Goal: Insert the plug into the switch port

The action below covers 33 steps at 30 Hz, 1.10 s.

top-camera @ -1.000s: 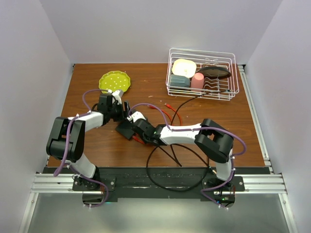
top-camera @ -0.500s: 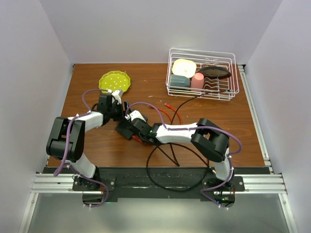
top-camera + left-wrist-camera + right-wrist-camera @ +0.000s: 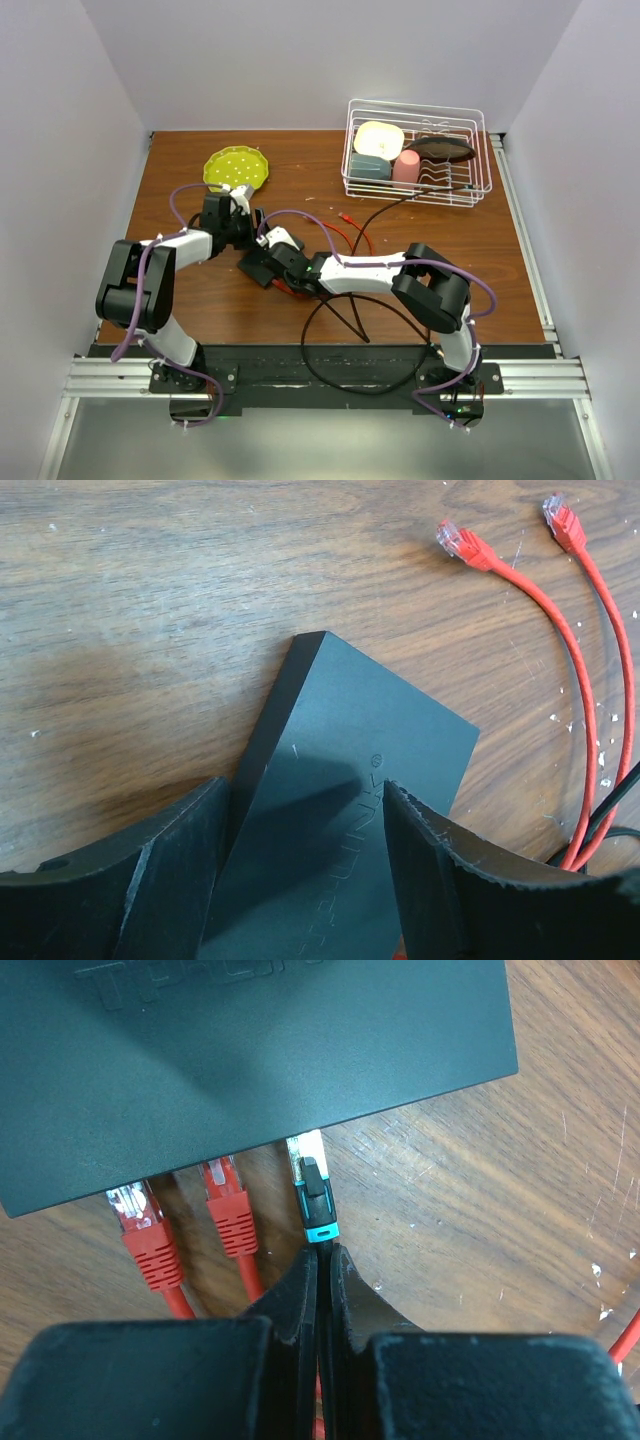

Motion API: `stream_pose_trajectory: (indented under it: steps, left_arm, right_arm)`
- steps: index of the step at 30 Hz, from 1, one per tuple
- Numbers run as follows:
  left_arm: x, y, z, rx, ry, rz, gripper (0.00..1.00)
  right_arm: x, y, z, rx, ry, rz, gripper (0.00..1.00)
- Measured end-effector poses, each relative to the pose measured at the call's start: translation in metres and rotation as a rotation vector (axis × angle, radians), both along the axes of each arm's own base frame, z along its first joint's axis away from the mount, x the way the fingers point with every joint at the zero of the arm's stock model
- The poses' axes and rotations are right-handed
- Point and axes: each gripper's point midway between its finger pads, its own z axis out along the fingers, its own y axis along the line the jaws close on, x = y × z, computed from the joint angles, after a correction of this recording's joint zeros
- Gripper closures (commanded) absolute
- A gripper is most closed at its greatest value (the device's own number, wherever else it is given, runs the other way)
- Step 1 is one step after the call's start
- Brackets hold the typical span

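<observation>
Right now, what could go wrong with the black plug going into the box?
1. The plug pinched in the right tool has only its clear tip at the edge of the switch. If it goes in crooked, it might jam instead of sliding in.
2. A red plug sits close beside it, so the tool could bump it.
3. The left tool stands open over the switch, so a hard push might slide the box away.
</observation>
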Motion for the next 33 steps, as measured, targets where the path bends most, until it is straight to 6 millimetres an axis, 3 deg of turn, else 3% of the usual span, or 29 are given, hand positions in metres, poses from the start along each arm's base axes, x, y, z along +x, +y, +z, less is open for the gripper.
stream_pose_trajectory:
  steps: [14,33]
  left_arm:
    - [0.0029,-0.0043,-0.0026,-0.029,-0.017,-0.053,0.38]
    - [0.0077,-0.0019,-0.004,-0.025,-0.006,-0.066,0.59]
  right_arm:
    - [0.0024,0.0002,-0.0002,-0.017,-0.029,0.042,1.0]
    - [0.0057,0.0004,0.0016,-0.036,-0.034,-0.023,1.0]
